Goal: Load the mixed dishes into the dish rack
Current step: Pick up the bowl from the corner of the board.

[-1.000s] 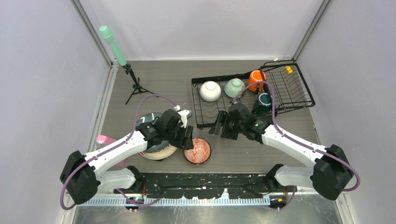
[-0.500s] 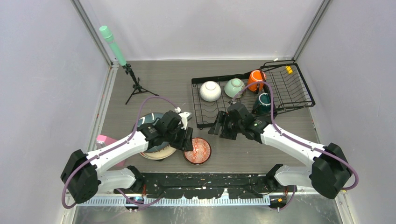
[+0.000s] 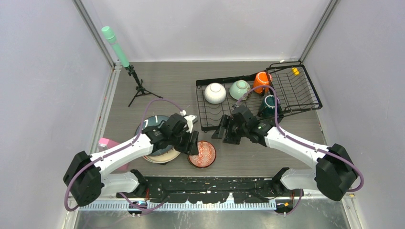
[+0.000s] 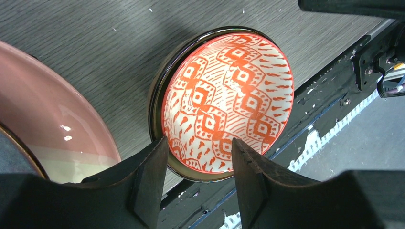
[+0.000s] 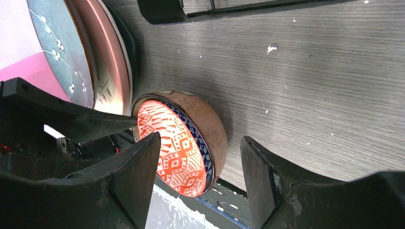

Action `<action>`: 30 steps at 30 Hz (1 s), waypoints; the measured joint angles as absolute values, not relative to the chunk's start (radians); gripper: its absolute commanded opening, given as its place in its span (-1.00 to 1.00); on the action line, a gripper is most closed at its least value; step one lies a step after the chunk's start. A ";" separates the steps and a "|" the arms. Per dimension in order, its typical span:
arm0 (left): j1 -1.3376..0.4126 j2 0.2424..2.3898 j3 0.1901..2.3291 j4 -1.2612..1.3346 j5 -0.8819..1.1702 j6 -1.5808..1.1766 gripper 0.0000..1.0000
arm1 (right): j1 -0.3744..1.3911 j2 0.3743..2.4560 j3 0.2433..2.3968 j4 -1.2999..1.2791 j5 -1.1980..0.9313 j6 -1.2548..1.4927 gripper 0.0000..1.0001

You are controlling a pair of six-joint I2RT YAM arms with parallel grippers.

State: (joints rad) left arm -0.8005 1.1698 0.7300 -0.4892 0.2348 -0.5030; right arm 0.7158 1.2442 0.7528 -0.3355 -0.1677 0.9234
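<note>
The likeliest trouble is a clash, since both claws point at the same brown bowl [image 4: 224,100] (orange-patterned bowl inside). It sits on the surface [image 3: 191,81] near the front edge, just beside the pink plate [image 4: 47,124].

The left claw [image 4: 199,145] stands open low over the bowl's near rim, one finger at the outer wall and the other over the inside, gripping nothing. The right claw [image 5: 200,140] hangs open and empty between the bowl and the dish rack [image 3: 305,78].

If both close in, fingers could collide. A thin rim pinch could also slip, tipping the bowl against the plate or off the front edge.

The rack holds a white bowl [image 3: 215,93], a mint-green bowl [image 3: 239,89], an orange mug [image 3: 262,81] and a dark teal mug [image 3: 270,106]. The brown bowl holds an orange-and-white patterned bowl.
</note>
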 measured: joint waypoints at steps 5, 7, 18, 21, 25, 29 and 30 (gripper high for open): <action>-0.818 1.213 0.736 -0.484 0.223 -0.515 0.12 | 0.716 1.253 0.741 -0.315 -0.209 0.931 0.35; -0.825 1.225 0.736 -0.487 0.216 -0.516 0.12 | 0.716 1.264 0.741 -0.309 -0.224 0.932 0.34; -0.825 1.243 0.736 -0.481 0.205 -0.517 0.13 | 0.716 1.281 0.743 -0.327 -0.276 0.921 0.24; -0.825 1.245 0.736 -0.476 0.205 -0.518 0.13 | 0.716 1.280 0.746 -0.342 -0.277 0.919 0.24; -0.825 1.246 0.736 -0.468 0.205 -0.521 0.13 | 0.717 1.258 0.760 -0.369 -0.280 0.919 0.17; -0.826 1.246 0.736 -0.461 0.205 -0.526 0.12 | 0.724 1.235 0.791 -0.386 -0.286 0.920 0.15; -0.826 1.246 0.736 -0.460 0.205 -0.529 0.13 | 0.726 1.231 0.800 -0.390 -0.288 0.920 0.15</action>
State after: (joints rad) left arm -0.8257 1.2465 0.7364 -0.4603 0.2050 -0.5285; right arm 0.7261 1.2312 0.8001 -0.3897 -0.2882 0.9195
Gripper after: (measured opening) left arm 0.561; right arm 0.581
